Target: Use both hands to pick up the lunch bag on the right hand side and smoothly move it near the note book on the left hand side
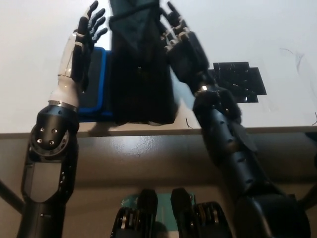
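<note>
The dark lunch bag [141, 64] stands upright on the white table [39, 29], near its front edge. Its left side overlaps the blue notebook [96, 101], which lies flat beside and partly under it. My white left hand [86, 29] is raised to the left of the bag, fingers spread, with a clear gap between it and the bag. My black right hand [176, 34] lies along the bag's upper right side with its fingers stretched out, touching or nearly touching the fabric. Neither hand grips the bag.
A flat black patch [237, 82] lies on the table to the right of my right forearm. A thin dark cable [292, 54] curls at the far right. The table's front edge [277, 129] runs across just below the bag.
</note>
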You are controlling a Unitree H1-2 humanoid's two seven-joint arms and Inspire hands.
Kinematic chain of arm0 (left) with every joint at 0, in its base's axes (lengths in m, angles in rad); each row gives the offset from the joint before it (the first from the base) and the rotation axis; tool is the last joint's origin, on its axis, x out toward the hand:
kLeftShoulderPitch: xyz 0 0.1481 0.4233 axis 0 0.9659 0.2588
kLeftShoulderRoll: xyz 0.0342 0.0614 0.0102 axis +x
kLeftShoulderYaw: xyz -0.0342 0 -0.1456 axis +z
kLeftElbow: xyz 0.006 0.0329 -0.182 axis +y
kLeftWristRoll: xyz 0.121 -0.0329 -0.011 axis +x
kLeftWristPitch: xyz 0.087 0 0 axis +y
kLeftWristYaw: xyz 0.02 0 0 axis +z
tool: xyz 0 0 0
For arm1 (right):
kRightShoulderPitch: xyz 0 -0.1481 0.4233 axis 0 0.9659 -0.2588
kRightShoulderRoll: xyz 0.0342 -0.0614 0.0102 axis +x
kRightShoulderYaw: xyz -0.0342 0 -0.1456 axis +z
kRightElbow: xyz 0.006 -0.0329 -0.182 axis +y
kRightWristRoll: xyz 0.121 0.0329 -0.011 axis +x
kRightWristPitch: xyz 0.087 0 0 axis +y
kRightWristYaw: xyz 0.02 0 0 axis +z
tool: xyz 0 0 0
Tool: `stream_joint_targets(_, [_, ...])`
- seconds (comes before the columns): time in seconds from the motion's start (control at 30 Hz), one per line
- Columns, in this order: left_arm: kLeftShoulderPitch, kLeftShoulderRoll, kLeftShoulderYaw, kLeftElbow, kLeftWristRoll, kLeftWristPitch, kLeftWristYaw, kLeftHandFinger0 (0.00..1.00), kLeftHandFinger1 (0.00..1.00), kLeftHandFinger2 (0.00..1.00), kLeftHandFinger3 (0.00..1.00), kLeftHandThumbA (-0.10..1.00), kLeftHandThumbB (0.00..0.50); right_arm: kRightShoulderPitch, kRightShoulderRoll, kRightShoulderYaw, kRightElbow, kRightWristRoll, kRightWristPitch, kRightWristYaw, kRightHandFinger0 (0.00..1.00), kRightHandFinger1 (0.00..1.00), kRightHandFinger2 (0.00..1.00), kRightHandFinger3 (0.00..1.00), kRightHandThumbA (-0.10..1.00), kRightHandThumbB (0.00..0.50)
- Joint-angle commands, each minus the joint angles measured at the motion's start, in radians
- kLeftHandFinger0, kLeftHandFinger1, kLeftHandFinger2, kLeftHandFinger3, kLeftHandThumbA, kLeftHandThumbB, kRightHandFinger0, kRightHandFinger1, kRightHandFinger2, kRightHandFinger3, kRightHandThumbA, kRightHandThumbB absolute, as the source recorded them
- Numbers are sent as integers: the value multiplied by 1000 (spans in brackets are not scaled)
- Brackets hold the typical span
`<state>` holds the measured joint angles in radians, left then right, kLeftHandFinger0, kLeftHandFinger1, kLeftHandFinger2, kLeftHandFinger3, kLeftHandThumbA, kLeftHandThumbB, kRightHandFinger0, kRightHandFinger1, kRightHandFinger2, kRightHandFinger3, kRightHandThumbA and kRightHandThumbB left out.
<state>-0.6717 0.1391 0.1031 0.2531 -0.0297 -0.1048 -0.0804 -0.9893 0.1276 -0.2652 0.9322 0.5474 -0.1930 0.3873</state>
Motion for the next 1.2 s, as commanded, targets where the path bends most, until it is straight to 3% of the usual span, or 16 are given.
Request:
stream_joint_targets(0.0, [1,62,-5,-46,-14,4,-39,1000,1000,1000,1000,1000,304,71,-68,42,-261,-109,-54,-41,1000,1000,1000,1000,1000,410])
stream_joint_targets(0.1, [22,85,3,-63,-44,15,-63,1000,1000,1000,1000,1000,320,180,-106,52,-484,-119,11,-41,1000,1000,1000,1000,1000,409])
stream_joint_targets(0.23, [58,111,16,-105,-71,30,-85,1000,1000,1000,1000,1000,277,279,-145,56,-681,-96,67,-27,1000,1000,1000,1000,1000,387])
stream_joint_targets(0.27, [74,116,19,-126,-72,31,-86,1000,1000,1000,1000,1000,268,305,-155,54,-727,-87,83,-28,1000,1000,1000,1000,1000,411])
stream_joint_targets(0.37, [119,128,24,-180,-84,39,-97,1000,1000,1000,1000,1000,303,415,-192,37,-908,-86,121,-51,1000,1000,1000,1000,1000,373])
stream_joint_targets(0.43, [164,137,31,-234,-97,44,-104,1000,1000,1000,1000,1000,362,490,-222,24,-1007,-89,128,-53,1000,1000,1000,1000,1000,388])
stream_joint_targets(0.5, [197,141,36,-270,-108,49,-107,1000,1000,1000,1000,1000,378,536,-240,19,-1046,-84,120,-43,1000,1000,1000,1000,1000,393])
stream_joint_targets(0.6, [259,155,44,-322,-125,39,-123,1000,1000,1000,1000,1000,345,615,-269,17,-1088,-99,91,-23,1000,1000,1000,1000,1000,393])
stream_joint_targets(0.67, [323,157,51,-366,-144,28,-130,1000,1000,1000,1000,1000,321,692,-275,9,-1111,-108,70,-20,1000,1000,1000,1000,1000,368])
stream_joint_targets(0.7, [365,159,50,-382,-144,18,-134,1000,1000,1000,1000,1000,312,737,-272,-3,-1119,-112,56,-27,1000,1000,1000,1000,1000,331])
stream_joint_targets(0.73, [381,160,49,-388,-141,15,-134,1000,1000,1000,1000,1000,311,754,-271,-8,-1123,-116,52,-33,1000,1000,1000,1000,1000,334])
stream_joint_targets(0.77, [430,167,43,-399,-120,-4,-136,1000,1000,1000,1000,1000,277,803,-262,-19,-1135,-119,39,-47,1000,1000,1000,1000,1000,305])
stream_joint_targets(0.9, [518,168,43,-366,-114,-82,-138,1000,1000,1000,1000,1000,265,882,-256,-14,-1139,-115,17,-46,1000,1000,1000,1000,1000,284])
stream_joint_targets(1.0, [563,175,47,-337,-115,-120,-138,1000,1000,1000,1000,1000,237,922,-247,-7,-1122,-140,-4,-58,1000,1000,1000,1000,1000,241])
stream_joint_targets(1.17, [618,189,54,-247,-110,-181,-131,1000,1000,1000,1000,1000,123,945,-227,5,-1017,-182,-39,-85,1000,1000,1000,1000,1000,196])
